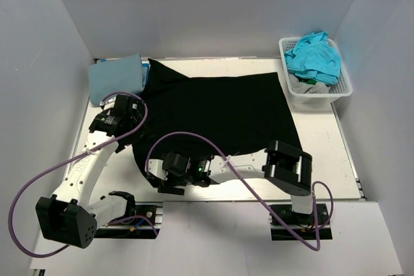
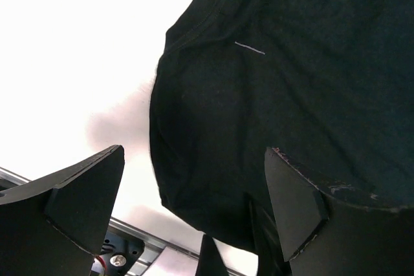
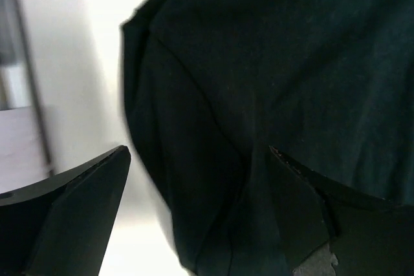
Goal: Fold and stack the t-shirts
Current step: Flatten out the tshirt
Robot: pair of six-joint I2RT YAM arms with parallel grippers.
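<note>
**Fig.** Workspace, near → far. Right gripper [image 3: 198,150]: jaws spread wide, nothing held, over near-left corner of black t-shirt [image 1: 220,121], w/ one finger above cloth and the other above bare table [image 1: 323,153]. Left gripper [image 2: 194,153]: likewise spread and empty, farther back over shirt's left edge, by a seam. Contact w/ cloth can't be told for either. Shirt lies spread, mostly flat, across mid-table, not yet folded. Far left: light blue t-shirt [image 1: 116,79], folded, just beside black shirt's far corner. Far right: white basket [image 1: 310,99] w/ turquoise t-shirt [image 1: 315,56] heaped inside. Handling (est.): cloth light, limp, non-fragile. It will likely sag and drag, so pinch at hem or corners, both arms together
</note>
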